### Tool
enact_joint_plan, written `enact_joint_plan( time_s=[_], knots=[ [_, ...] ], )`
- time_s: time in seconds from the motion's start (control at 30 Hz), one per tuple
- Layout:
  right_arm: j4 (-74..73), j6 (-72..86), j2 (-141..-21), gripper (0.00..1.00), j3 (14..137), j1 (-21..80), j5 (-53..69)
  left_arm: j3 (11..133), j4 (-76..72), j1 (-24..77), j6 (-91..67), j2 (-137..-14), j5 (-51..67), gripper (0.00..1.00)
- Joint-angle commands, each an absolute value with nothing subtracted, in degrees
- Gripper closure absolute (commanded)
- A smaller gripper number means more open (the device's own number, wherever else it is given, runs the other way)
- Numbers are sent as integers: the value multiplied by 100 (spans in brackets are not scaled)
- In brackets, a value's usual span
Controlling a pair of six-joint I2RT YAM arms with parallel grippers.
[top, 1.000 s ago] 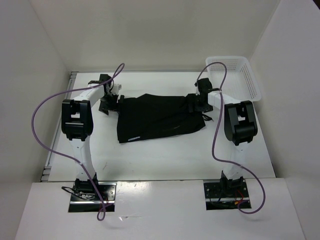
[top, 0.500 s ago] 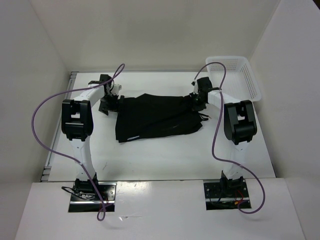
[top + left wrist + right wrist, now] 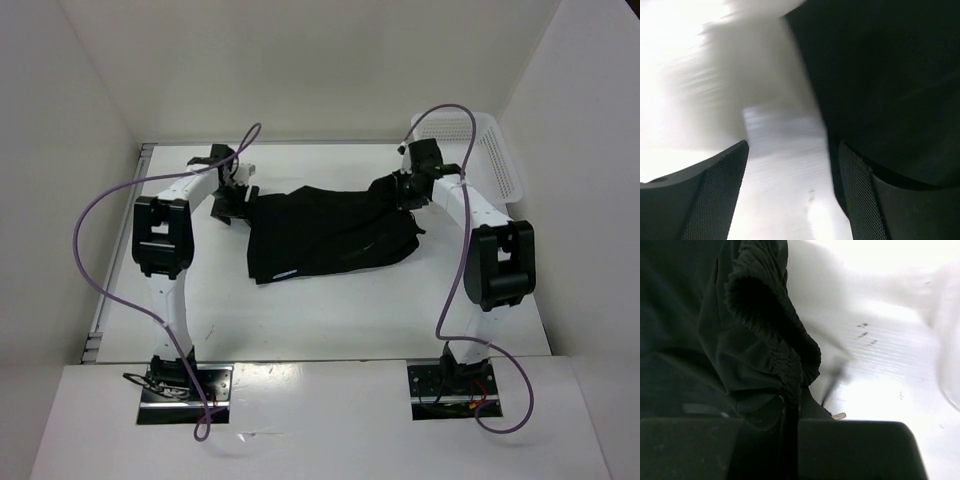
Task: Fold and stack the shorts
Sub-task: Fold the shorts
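The black shorts (image 3: 330, 235) lie spread across the middle of the table, with a small white logo (image 3: 285, 273) near the front left hem. My right gripper (image 3: 405, 190) is shut on the gathered right edge of the shorts (image 3: 755, 330) and holds it raised; in the right wrist view the bunched fabric runs into the closed jaws of the right gripper (image 3: 790, 400). My left gripper (image 3: 235, 197) stands open at the left edge of the shorts. In the left wrist view the left gripper (image 3: 792, 150) has bare table between its fingers, and the black shorts (image 3: 880, 75) lie beside the right finger.
A white plastic basket (image 3: 492, 150) stands at the back right corner, just behind the right arm. White walls close in the table on the left, the back and the right. A drawstring tip (image 3: 839, 416) hangs by the right jaws.
The right gripper shut on the right edge of the shorts and drew it up. The whole garment slid a little right. The left gripper followed slightly right, still open.
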State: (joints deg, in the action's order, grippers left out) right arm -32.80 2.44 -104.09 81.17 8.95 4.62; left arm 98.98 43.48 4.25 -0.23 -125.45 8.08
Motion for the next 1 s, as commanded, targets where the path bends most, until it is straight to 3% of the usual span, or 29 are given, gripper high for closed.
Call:
enact_joint_plan(
  time_s=[0.0, 0.13, 0.27, 0.4, 0.43, 0.57, 0.97],
  knots=[
    [-3830, 193, -9984, 100, 8542, 853, 176, 10134, 4386, 782, 0, -12831, 1414, 20],
    [-4226, 316, -9923, 100, 9008, 913, -105, 10186, 4324, 782, 0, -12884, 2047, 19],
    [-4403, 492, -10133, 100, 9491, 1317, -246, 10309, 4271, 975, 0, -13113, 2171, 29],
    [-4508, 1061, -10458, 100, 10141, 1792, -63, 10459, 4211, 1099, 0, -13359, 2364, 58],
    [-4509, 1159, -10520, 100, 10247, 1854, 17, 10529, 4210, 1099, 0, -13412, 2364, 74],
    [-4562, 1458, -10827, 100, 10529, 2310, 123, 10923, 4210, 1213, 0, -13649, 2364, 100],
    [-4562, 1758, -11312, 100, 11082, 3120, 299, 11610, 4210, 1318, 0, -14089, 2162, 100]
  ],
)
